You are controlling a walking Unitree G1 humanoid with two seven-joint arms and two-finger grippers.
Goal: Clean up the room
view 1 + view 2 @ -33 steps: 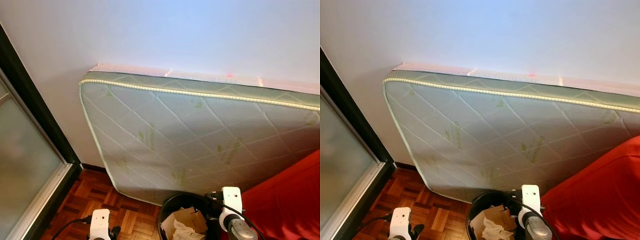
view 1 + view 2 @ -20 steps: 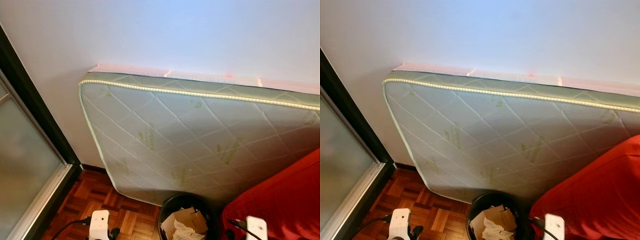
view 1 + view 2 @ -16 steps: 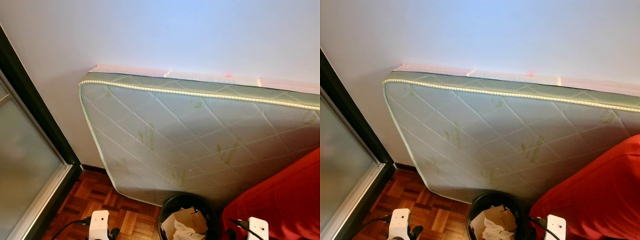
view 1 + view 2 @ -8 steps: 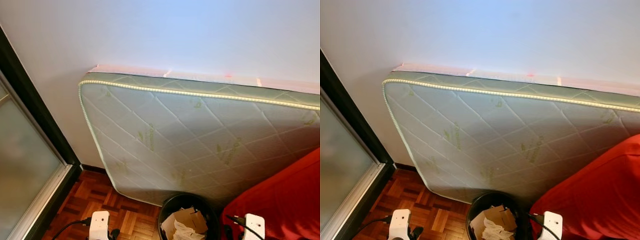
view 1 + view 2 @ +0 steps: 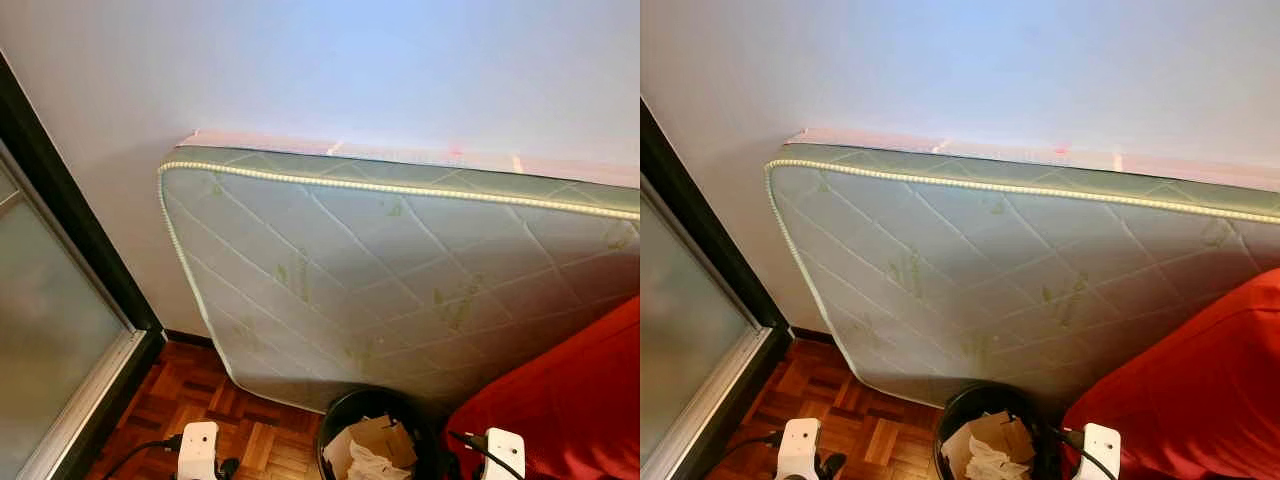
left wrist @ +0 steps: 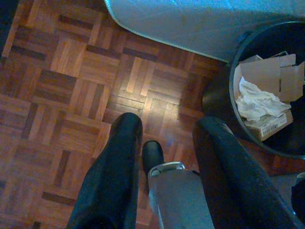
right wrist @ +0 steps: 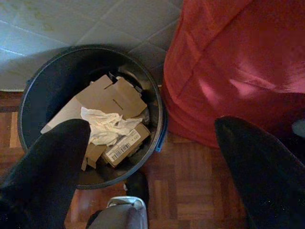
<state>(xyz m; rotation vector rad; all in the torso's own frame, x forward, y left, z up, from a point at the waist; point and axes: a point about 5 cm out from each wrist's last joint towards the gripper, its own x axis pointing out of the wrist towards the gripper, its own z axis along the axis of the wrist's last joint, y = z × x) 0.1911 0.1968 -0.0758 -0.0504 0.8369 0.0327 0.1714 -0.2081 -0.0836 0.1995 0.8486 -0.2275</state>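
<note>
Trash fills the black round bin (image 7: 90,114) that stands on the parquet floor (image 6: 62,95) — pieces of brown cardboard (image 7: 116,98), a crumpled white paper (image 7: 107,125) and a small carton with a barcode label (image 7: 123,147). The bin is at the foot of a pale green quilted mattress (image 5: 400,270), which leans on its long edge against the white wall (image 5: 350,60). Just beside the bin, on the robot's right, is a big red fabric object (image 7: 238,67); in the right wrist view it touches the bin's rim or nearly so, I cannot tell which.

The right gripper (image 7: 152,138) hangs above the floor between the bin and the red fabric. Its two black fingers are spread wide apart and hold nothing; one finger (image 7: 45,162) lies in front of the bin's near edge.

The left gripper (image 6: 167,138) is over bare parquet, near the bin's other side — its fingers are also parted, with nothing between them.

On the robot's left, a dark door frame with frosted glass (image 5: 50,320) runs along the wall.
</note>
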